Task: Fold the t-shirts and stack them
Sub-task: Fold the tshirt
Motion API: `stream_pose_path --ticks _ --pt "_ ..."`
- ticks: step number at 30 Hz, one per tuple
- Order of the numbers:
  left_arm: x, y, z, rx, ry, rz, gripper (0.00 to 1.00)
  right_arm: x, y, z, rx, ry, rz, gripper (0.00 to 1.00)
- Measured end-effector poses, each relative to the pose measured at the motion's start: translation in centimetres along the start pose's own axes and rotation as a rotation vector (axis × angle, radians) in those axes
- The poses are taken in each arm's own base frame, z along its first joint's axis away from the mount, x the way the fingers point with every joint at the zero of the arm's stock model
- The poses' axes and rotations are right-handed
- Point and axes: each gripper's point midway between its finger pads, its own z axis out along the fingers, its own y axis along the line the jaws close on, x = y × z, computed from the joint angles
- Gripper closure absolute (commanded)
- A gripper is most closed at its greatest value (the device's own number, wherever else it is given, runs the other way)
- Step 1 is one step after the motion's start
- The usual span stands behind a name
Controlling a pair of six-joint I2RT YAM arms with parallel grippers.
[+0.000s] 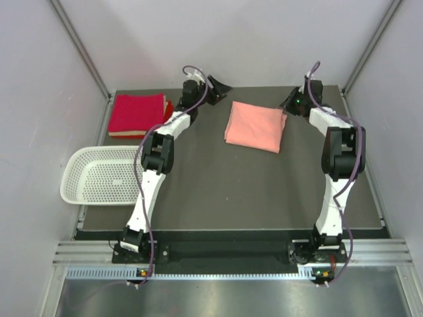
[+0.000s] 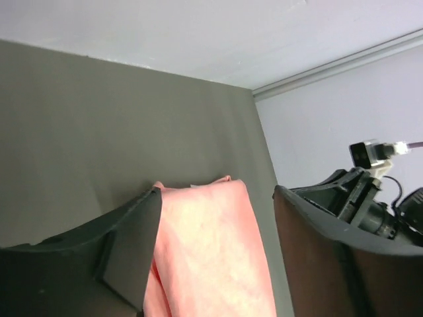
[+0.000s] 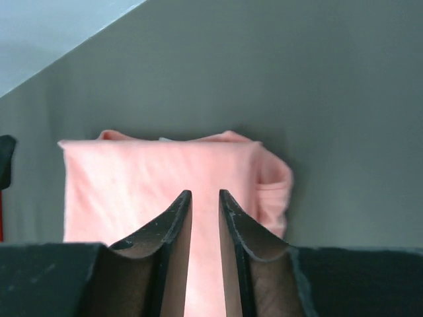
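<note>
Salmon-pink tee (image 1: 256,125) is folded to a rough square and lies flat on the dark tabletop (image 1: 218,191). It sits about 1 o'clock from tabletop centre, toward the far edge. One end looks bunched in the right wrist view; the rest is smooth.

Left jaws: wide open, nothing held. They're up by the far edge at the tee's 10 o'clock, clear of the cloth in the top view. The left wrist view shows the tee framed in the gap between them.

Right jaws: at the tee's 2 o'clock corner, only a narrow slit between the tips, pink cloth showing behind it. No cloth visibly pinched. Can't tell whether the tips touch the tee.

Red tees (image 1: 137,112) are folded and stacked at 10 o'clock, in the far-left corner of the tabletop, well apart from the pink one. An orange-ish layer peeks out at the stack's right and near edges.

White perforated basket (image 1: 99,175) is at 9 o'clock, overhanging the tabletop's left edge, just nearer than the red stack.
</note>
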Motion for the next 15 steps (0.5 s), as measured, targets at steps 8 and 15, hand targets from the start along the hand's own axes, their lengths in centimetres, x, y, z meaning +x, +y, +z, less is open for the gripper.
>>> stream_pose_path --ticks 8,15 --pt "0.2 2.1 -2.6 -0.062 0.081 0.045 0.21 0.2 -2.9 -3.1 0.068 0.013 0.053 0.47" --pt "5.5 2.0 -9.7 -0.218 0.282 0.092 0.39 3.4 0.3 -8.2 -0.015 0.107 -0.011 0.36"
